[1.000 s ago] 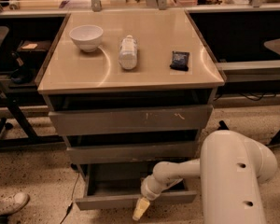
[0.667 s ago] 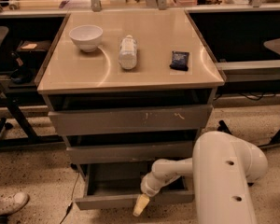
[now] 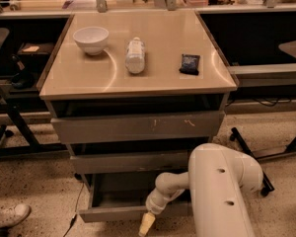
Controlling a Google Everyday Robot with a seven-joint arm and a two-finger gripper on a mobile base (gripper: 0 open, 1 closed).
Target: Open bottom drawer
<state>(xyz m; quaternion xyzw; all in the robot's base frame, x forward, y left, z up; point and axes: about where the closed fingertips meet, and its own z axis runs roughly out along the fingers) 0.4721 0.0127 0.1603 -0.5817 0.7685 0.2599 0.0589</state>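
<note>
Arm (image 3: pixel 222 191) bulk swung left vs 1 s ago; gripper (image 3: pixel 146 224) dipped slightly at bottom drawer (image 3: pixel 113 214) front.

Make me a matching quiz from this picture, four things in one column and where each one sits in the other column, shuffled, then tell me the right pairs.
Things:
1. white bowl
2. bottle
3. dark packet
4. gripper

Places:
A. right part of the tabletop
B. low down, at the front of the pulled-out bottom drawer
C. back left of the tabletop
D. lying on its side near the middle of the tabletop

Pairs: 1-C, 2-D, 3-A, 4-B
</note>
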